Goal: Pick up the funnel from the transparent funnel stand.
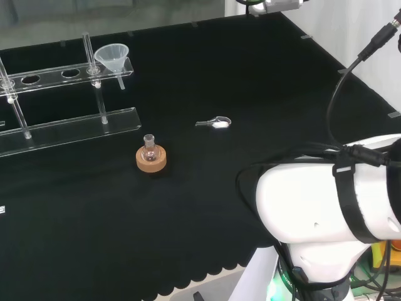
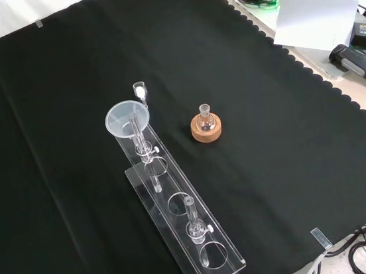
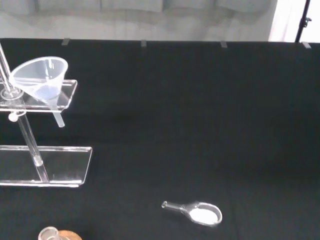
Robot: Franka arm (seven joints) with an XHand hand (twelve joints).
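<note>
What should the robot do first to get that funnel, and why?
Probably bring the arm over toward the funnel first. It sits untouched in the end hole of the clear funnel stand, its spout poking down through the top shelf. The arm's white link is at the head view's right, far from it. The small flask on its cork ring and the spoon stand apart from the stand, so the way looks open.

I see a clear funnel [image 1: 113,58] on a clear stand [image 1: 69,128], over plain black cloth [image 1: 250,81]. The ring [image 1: 151,159] is tan cork under a clear flask [image 1: 149,147]. The spoon [image 1: 216,123] holds white powder.
</note>
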